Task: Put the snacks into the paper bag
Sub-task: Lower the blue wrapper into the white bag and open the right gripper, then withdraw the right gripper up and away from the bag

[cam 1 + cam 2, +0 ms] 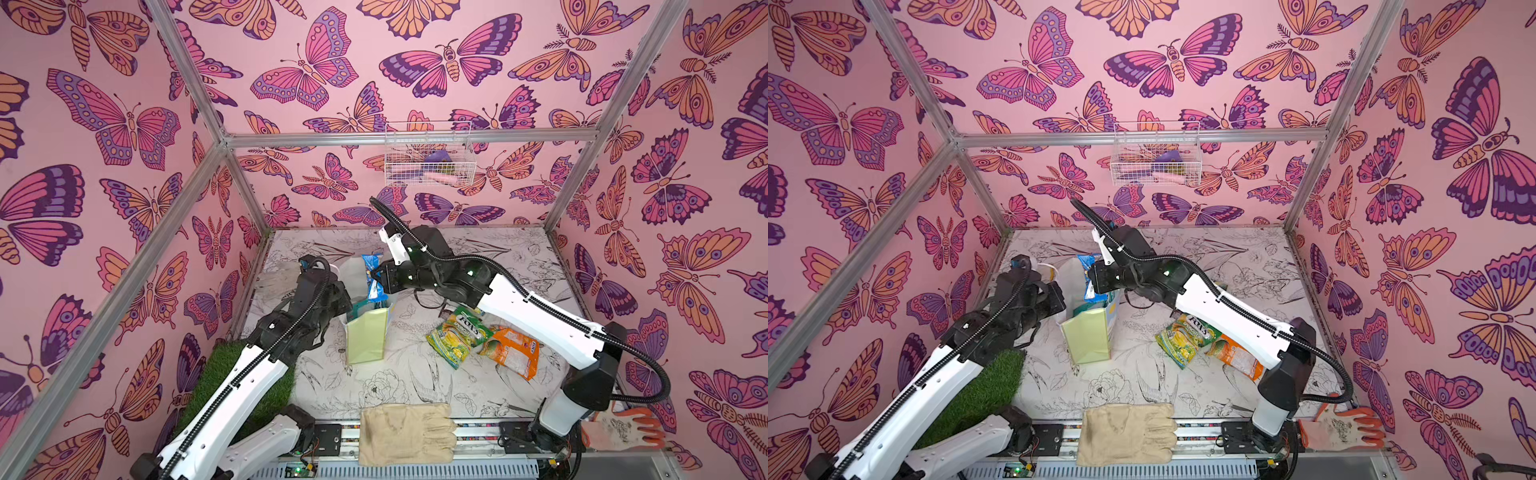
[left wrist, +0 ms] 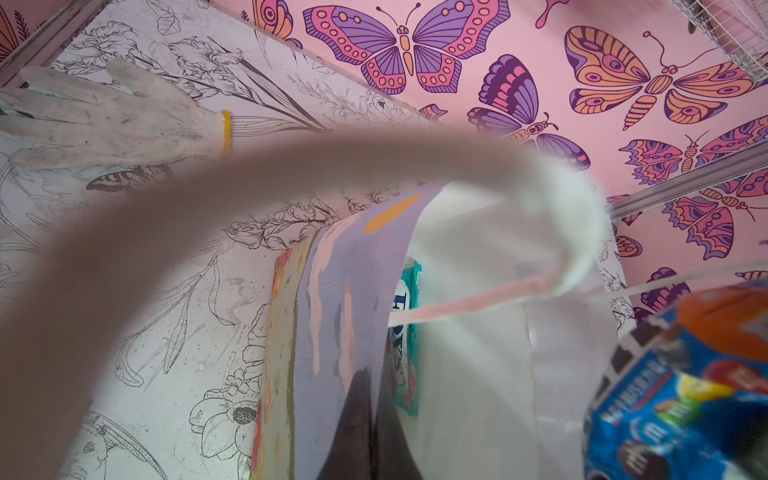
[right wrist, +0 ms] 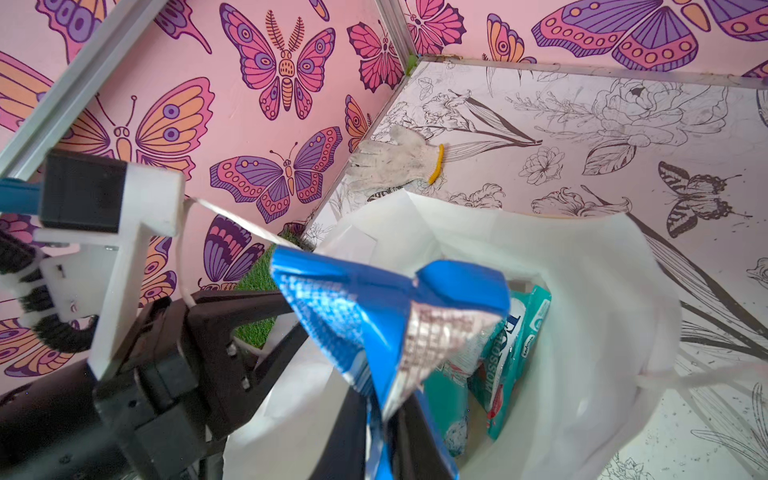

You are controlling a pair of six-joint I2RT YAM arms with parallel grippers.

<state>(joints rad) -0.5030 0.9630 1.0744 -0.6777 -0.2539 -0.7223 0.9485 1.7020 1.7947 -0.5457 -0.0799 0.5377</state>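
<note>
Now paper bag (image 1: 368,337) stands upright left of worktop (image 1: 415,376) centre, L gripper (image 1: 347,298) clenched on its rim, R gripper (image 1: 376,277) pinching blue packet (image 1: 372,266) over its mouth w/ teal packet (image 3: 513,353) inside, while yellow-green packet (image 1: 455,340) & orange packet (image 1: 512,352) lie touching right of centre.

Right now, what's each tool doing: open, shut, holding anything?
Left tool: closed, pinching the paper bag at its rim.
Right tool: closed on the blue M&M's packet, over the bag's mouth.
</note>
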